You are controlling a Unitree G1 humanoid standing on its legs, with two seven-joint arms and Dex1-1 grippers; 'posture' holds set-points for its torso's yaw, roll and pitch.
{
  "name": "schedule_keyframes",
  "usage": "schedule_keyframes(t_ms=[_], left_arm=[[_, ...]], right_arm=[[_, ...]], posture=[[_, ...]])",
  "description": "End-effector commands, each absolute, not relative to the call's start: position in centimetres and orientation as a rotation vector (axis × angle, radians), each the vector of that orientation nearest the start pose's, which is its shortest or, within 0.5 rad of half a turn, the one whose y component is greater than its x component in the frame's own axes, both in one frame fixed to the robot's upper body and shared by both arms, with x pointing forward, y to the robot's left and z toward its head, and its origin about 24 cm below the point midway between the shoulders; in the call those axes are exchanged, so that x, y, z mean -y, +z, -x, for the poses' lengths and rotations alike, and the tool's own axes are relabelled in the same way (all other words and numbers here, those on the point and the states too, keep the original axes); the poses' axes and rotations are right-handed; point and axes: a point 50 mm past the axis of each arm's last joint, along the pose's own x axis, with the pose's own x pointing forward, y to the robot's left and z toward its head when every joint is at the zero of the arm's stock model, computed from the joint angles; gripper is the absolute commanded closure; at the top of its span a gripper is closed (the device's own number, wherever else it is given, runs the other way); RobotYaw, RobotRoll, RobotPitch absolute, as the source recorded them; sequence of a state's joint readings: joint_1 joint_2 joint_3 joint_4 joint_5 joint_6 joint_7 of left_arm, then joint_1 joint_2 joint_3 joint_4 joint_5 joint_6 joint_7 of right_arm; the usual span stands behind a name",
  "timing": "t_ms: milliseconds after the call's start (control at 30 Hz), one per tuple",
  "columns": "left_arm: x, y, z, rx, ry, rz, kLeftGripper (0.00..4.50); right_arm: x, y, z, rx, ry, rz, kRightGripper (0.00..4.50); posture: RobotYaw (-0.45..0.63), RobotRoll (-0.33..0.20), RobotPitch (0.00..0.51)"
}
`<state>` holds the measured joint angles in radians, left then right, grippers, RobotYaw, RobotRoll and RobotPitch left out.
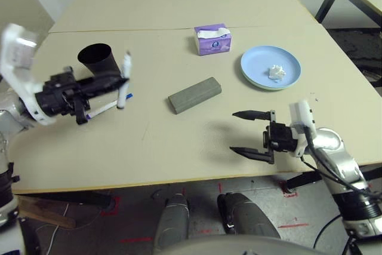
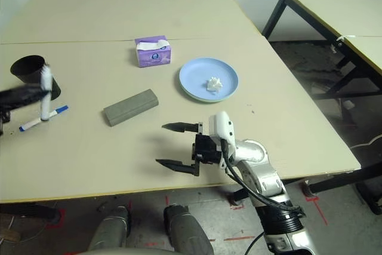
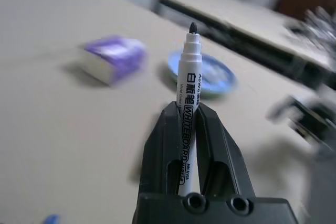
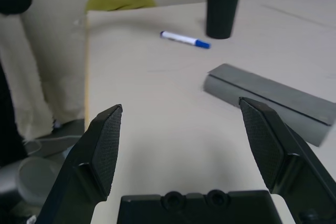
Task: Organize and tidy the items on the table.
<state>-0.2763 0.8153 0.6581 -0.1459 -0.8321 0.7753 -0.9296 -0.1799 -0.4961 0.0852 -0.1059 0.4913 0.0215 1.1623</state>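
Observation:
My left gripper (image 1: 121,83) is shut on a white marker (image 1: 124,80), holding it upright well above the table (image 1: 179,147) beside the black cup (image 1: 98,58). The left wrist view shows the marker (image 3: 187,103) clamped between both fingers. A second white marker with a blue cap (image 2: 45,117) lies flat below the held one. The grey glasses case (image 1: 194,94) lies mid-table. Behind it stands the purple tissue box (image 1: 212,39). A crumpled white tissue (image 1: 276,72) rests on the light blue plate (image 1: 256,61). My right gripper (image 1: 234,131) hovers open near the front edge, with nothing between its fingers and pointing toward the case (image 4: 273,95).
A separate table with dark metal legs (image 2: 334,4) stands at the far right. The beige table's front edge runs just below my right gripper. A seam crosses the table behind the tissue box.

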Motion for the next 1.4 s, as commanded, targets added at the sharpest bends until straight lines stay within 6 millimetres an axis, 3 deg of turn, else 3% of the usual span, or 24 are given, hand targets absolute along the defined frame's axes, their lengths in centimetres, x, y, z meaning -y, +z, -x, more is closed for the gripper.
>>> schedule_keyframes(t_ms=[33,167,367,733,900,1200,1400], left_arm=[[-32.6,23.4,-23.6,0.209,-0.461,0.059,4.25],[-33.1,23.6,-23.8,0.29,-0.336,0.022,4.25],[-32.4,24.1,-24.8,0.358,-0.298,-0.039,4.25],[-34.2,24.9,-26.5,0.409,-0.138,-0.167,4.25],[-35.1,24.6,-27.5,0.422,-0.069,-0.191,4.25],[-34.6,24.3,-29.8,0.453,-0.084,-0.186,4.25],[-35.2,22.6,-30.6,0.44,-0.054,-0.173,4.25]], right_arm=[[16.0,12.1,-24.9,0.187,1.285,0.094,0.0],[16.1,12.2,-25.0,0.188,1.274,0.086,0.0],[15.9,12.3,-25.1,0.195,1.262,0.069,0.0],[17.0,12.5,-26.0,0.243,1.046,0.011,0.0],[16.9,12.3,-25.4,0.233,1.051,0.015,0.0],[16.8,12.0,-24.5,0.202,1.104,0.055,0.0],[16.7,12.2,-23.9,0.197,1.151,0.081,0.0]], posture=[[0.01,0.0,0.143],[0.02,0.0,0.142],[0.01,0.0,0.14],[-0.01,0.0,0.138],[-0.02,0.0,0.136],[-0.04,0.0,0.136],[-0.04,0.0,0.136]])
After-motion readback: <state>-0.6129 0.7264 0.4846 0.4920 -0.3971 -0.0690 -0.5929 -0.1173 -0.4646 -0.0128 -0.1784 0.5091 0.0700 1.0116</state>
